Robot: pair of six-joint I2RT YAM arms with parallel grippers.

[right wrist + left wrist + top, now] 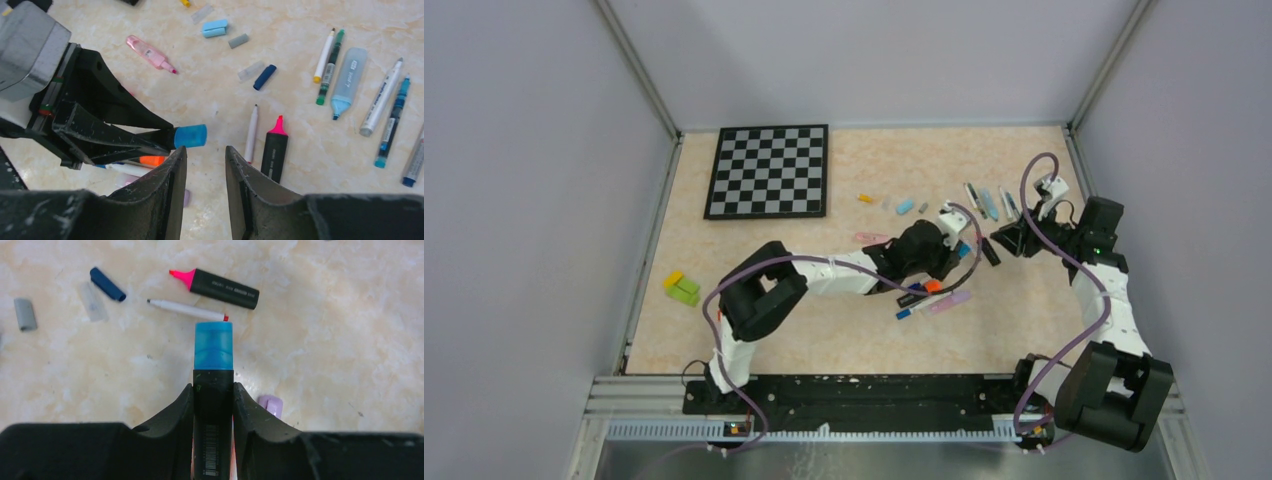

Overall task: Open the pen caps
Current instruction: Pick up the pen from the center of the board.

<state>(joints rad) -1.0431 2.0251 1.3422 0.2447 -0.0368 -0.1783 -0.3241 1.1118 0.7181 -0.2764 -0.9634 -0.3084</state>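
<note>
Nothing here resolves to text we can read. Black marker (213, 412) clamped in the left hand (213, 389): barcode (211, 452) along the barrel, no number legible, plus a small green mark (199, 388) we can't make out. Pink-tipped black highlighter (225, 289) on the bench (325, 340): one line of white print, too blurred. In the right wrist view, the translucent blue highlighter (350, 75) carries dark print, and the white pen (382, 97) and green pen (329, 70) have barrel print. We can't read any of it.
</note>
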